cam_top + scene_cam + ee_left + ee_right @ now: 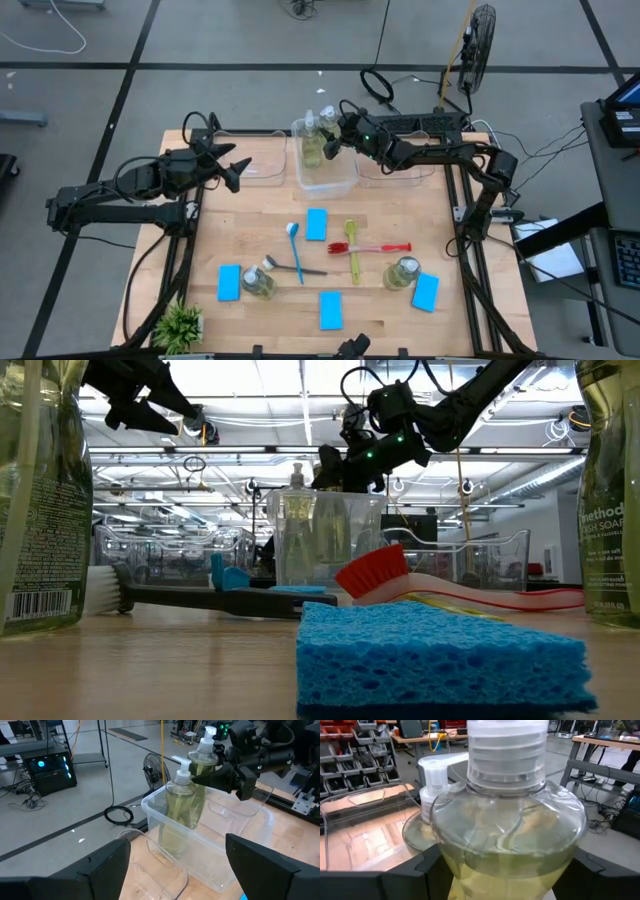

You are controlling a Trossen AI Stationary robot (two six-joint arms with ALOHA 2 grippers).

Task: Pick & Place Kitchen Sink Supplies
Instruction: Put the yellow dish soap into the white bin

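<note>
While the right gripper [334, 143] hangs over the clear plastic middle bin [345, 180] at twelve o'clock, its jaws are clamped around a clear bottle of yellow-green soap with a white pump top [203, 762], just beside a matching second bottle [179, 795] standing inside that bin. Off at ten o'clock, the left gripper [236, 172] hovers with jaws spread wide and empty. Two more bottles, four bright-blue flat sponges [317, 224] and the slim brushes [380, 247] lie toward six o'clock.
</note>
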